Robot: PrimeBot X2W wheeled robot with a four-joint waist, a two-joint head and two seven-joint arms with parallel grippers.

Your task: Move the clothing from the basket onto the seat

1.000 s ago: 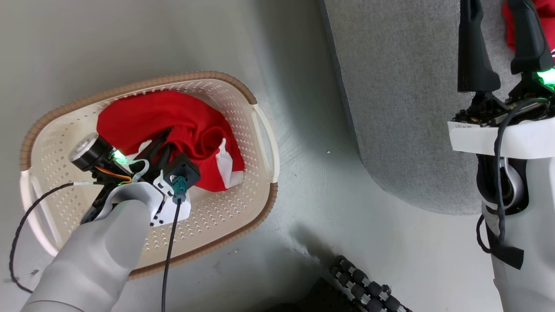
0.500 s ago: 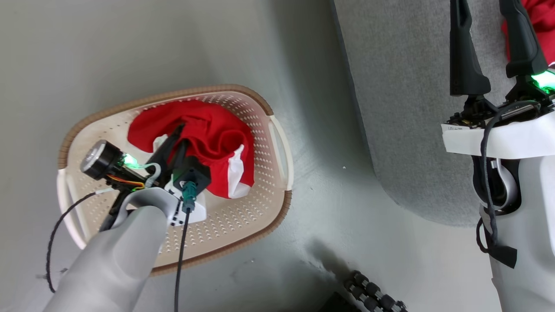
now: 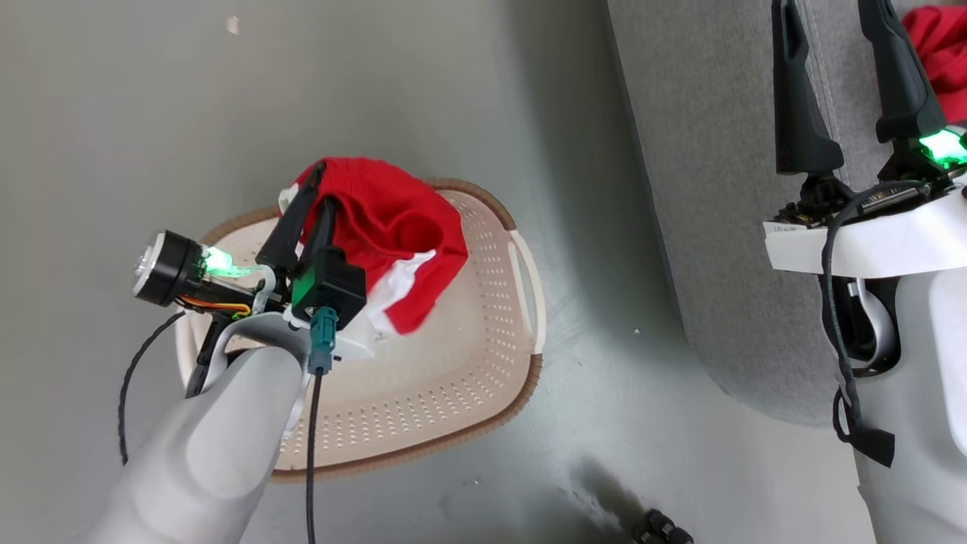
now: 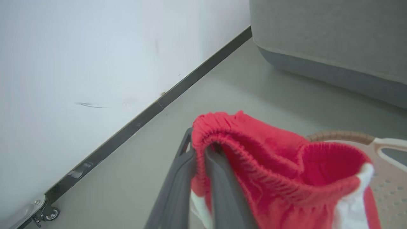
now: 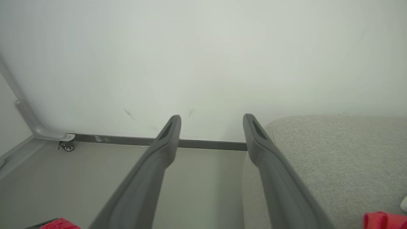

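Left gripper, clenched on the red shorts, has lifted them above the basket. Right gripper stands released over the sofa. Transfer pending.

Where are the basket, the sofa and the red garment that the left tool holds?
basket (image 3: 491, 302), head view, on its perforated right wall
sofa (image 3: 702, 227), head view, on its bare grey fabric
red garment (image 4: 254, 162), left wrist view, on its ribbed waistband

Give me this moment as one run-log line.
left gripper: shut on red white-trimmed garment, held over cream perforated plastic basket | right gripper: open, empty, at grey fabric sofa | second red garment: on sofa
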